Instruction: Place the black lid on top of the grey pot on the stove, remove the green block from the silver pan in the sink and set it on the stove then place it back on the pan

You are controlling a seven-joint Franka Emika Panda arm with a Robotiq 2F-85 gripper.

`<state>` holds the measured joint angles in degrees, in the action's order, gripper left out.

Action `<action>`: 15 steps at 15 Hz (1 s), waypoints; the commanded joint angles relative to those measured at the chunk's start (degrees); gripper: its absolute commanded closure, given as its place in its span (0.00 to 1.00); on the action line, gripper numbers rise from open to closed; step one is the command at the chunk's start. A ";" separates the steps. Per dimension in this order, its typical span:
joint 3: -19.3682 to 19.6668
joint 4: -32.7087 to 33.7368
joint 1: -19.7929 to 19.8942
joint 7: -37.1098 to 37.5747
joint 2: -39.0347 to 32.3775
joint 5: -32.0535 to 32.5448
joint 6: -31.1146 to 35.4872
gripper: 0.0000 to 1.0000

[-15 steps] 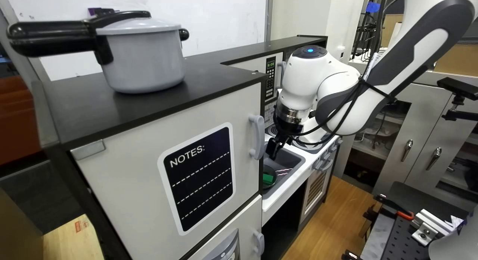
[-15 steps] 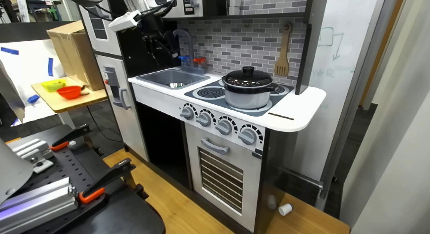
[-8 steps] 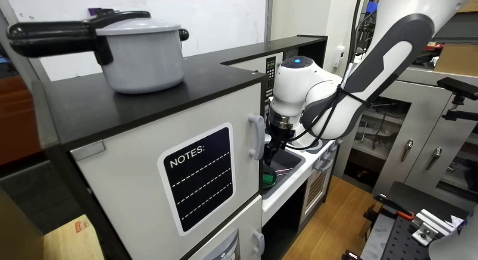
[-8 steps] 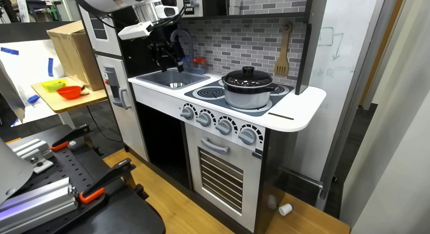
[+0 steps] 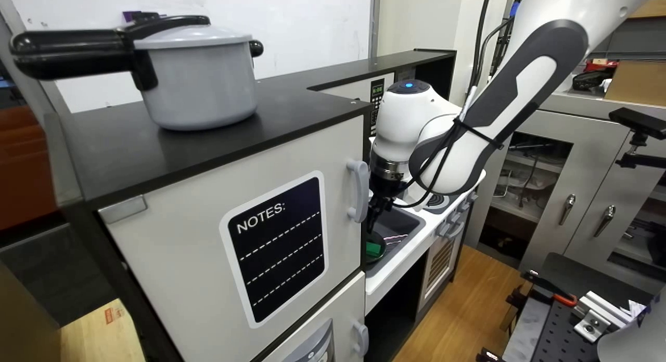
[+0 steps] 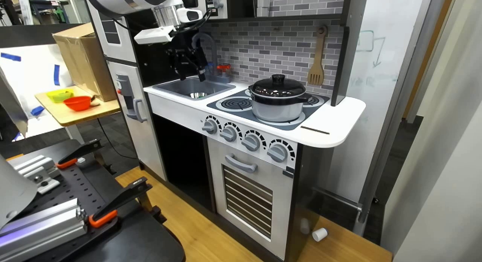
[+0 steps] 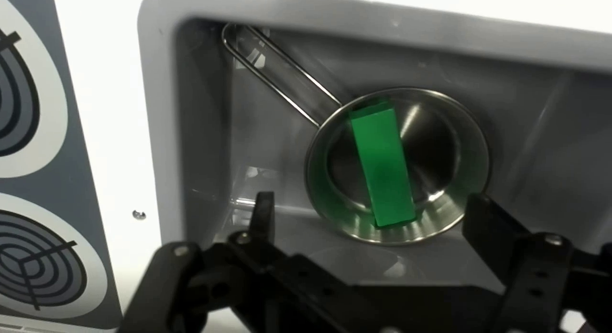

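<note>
1. Pincer [image 7: 371,206] with black tips spread wide apart in the wrist view. Holds nothing.

2. Beyond those tips, and apart from them: one long green block [image 7: 382,165]. Lies inside a round silver pan [image 7: 471,156], a little to the left of the middle.

3. Points nearly up and down in that view, the long way. Leans a little, with the top end to the left and the bottom end to the right. Crosses the line from tip to tip almost squarely. Hard to say if flat or propped up.

4. Around the pan, a grey sink [image 7: 160,84]. From the pan, a wire handle [image 7: 273,85] aimed at the upper left corner. At the left edge, part of the stove [image 7: 57,184].

5. In an exterior view, on top of a white cupboard [image 5: 177,227]: a long-handled pot [image 5: 203,86], with the long end to the left and a grey lid [image 5: 192,37] on. Farther back, pincer over the sink, just above the block.

6. In an exterior view, a grey pot [image 6: 278,110] upright on the stove, with a black lid [image 6: 278,88] sitting on it. To the left, pincer above the sink, tips apart and pointing down. Just a shiny bit of pan in sight, block hidden.

7. On a side table [image 6: 66,118], a yellow bowl [image 6: 60,96] and a red bowl [image 6: 77,104], near each other.
</note>
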<state>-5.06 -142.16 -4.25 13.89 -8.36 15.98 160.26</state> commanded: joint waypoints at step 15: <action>1.22 -2.19 -2.43 -7.66 0.33 2.18 -0.39 0.00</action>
<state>-4.18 -144.34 -5.96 8.20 -8.08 18.80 160.06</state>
